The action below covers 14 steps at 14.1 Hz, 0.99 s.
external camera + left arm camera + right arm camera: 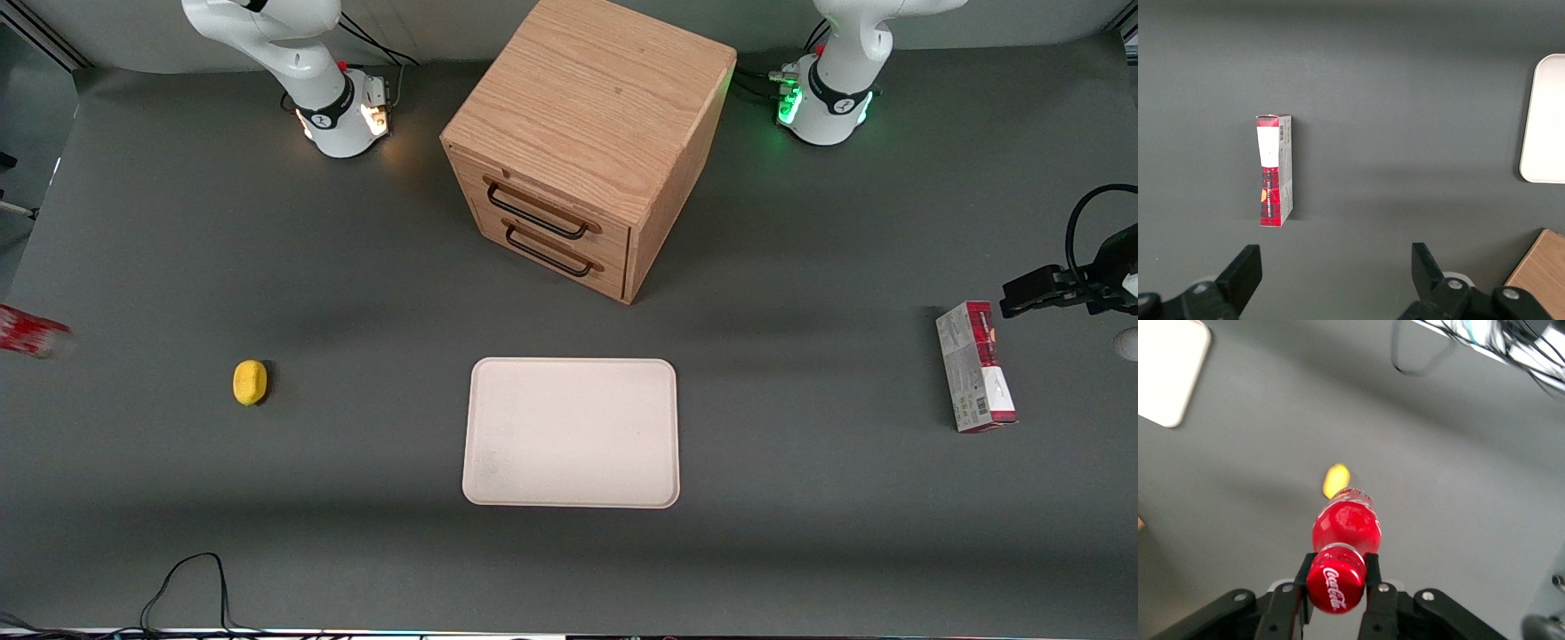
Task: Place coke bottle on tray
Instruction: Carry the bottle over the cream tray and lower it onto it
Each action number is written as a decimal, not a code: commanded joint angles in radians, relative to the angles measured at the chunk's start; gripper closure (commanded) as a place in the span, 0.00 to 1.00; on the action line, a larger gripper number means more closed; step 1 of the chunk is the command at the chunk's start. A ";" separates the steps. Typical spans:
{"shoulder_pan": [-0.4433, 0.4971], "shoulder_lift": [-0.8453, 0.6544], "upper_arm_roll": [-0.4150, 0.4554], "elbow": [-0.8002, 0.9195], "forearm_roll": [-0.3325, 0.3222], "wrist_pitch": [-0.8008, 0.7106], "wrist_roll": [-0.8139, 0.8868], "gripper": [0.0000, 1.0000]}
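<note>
- Red cap of coke bottle (pixel 1335 581) nearest the wrist camera, clamped at the neck by gripper (pixel 1336 577); bottle airborne, toward the working arm's end of the table.
- Risk, as judged: slipping or swinging in transit, given the narrow neck hold.
- Held well apart from tray (pixel 571 433), near lemon (pixel 250 382).

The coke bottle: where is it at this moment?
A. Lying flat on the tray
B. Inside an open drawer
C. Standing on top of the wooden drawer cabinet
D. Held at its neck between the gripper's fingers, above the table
D: in the right wrist view the gripper is clamped on the neck of the coke bottle, with the grey table below; the tray is bare.
</note>
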 commanded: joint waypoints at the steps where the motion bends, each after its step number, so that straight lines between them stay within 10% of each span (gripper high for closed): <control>1: 0.158 0.044 0.020 0.070 -0.009 -0.001 0.201 1.00; 10: 0.566 0.174 0.101 0.150 -0.020 0.122 0.735 1.00; 14: 0.593 0.235 0.096 0.147 -0.020 0.211 0.741 1.00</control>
